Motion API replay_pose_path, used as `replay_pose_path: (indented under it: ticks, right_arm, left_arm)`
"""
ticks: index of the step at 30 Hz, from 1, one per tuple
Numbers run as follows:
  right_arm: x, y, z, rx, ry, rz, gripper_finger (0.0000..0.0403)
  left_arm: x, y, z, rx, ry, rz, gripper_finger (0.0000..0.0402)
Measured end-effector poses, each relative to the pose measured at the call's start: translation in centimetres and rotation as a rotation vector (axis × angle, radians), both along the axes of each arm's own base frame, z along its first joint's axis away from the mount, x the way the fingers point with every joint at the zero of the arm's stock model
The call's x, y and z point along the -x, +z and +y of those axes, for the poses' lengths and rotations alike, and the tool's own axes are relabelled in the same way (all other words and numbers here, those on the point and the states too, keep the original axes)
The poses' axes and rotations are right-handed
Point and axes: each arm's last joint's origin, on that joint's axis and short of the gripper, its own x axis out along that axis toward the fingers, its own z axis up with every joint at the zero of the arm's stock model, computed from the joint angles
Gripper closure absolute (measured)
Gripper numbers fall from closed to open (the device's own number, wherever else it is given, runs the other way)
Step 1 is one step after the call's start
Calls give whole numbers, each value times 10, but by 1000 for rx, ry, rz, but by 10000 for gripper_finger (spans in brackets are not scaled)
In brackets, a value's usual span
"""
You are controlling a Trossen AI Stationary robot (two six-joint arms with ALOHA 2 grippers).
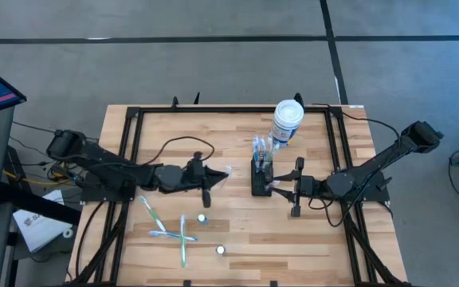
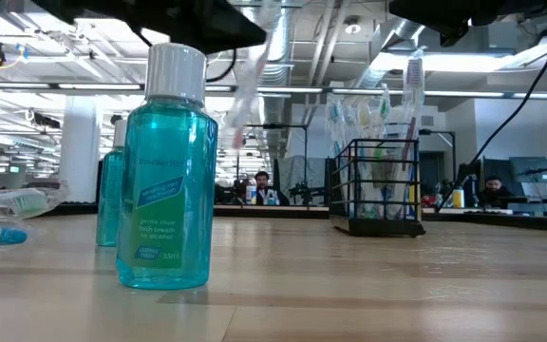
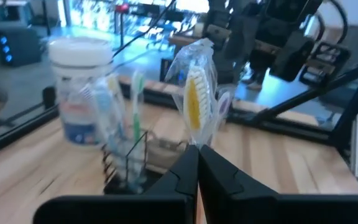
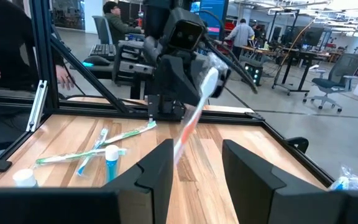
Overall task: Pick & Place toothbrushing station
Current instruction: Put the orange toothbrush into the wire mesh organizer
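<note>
The black wire caddy (image 1: pixel 260 178) stands upright near the table's middle with several toothbrushes in it; it also shows in the low view (image 2: pixel 378 190) and the left wrist view (image 3: pixel 124 163). My left gripper (image 1: pixel 216 175) is left of the caddy, above the table, shut on a plastic-wrapped toothbrush (image 3: pixel 195 99) with yellow bristles. My right gripper (image 1: pixel 276 188) is just right of the caddy's near end, open, with nothing between its fingers (image 4: pixel 160 169). My left gripper pinches the wrapped toothbrush by its handle (image 3: pixel 198 140) between its two shut fingers. The fingers come about level from the table's left. The brush sticks out past the fingertips with its head end (image 3: pixel 193 87) away from the gripper. It is lifted clear of the table.
A white canister with a blue label (image 1: pixel 288 121) stands just beyond the caddy. Several loose toothbrushes (image 1: pixel 166 229) and two small teal mouthwash bottles (image 1: pixel 202 217) (image 1: pixel 220 249) are on the near left part of the table. A dark frame runs along the table's edges.
</note>
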Motion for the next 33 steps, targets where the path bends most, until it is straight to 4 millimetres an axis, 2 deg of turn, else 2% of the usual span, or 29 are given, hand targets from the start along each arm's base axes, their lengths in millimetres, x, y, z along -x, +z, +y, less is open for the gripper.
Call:
replay_pose_path:
  ticks: [14, 21, 27, 33]
  right_arm:
    - [-1, 0, -2, 24, -11, 2, 275]
    - [-1, 1, -2, 46, -10, -4, 275]
    - [-1, 2, -2, 60, -10, -7, 275]
    - [-1, 3, -2, 64, -10, -14, 275]
  left_arm:
    - [-37, -21, 14, -86, -131, -327, 401]
    - [-55, -35, 24, -95, -93, -353, 401]
    - [-70, -22, 22, -155, -134, -403, 401]
    - [-75, -11, 21, -196, -142, -435, 401]
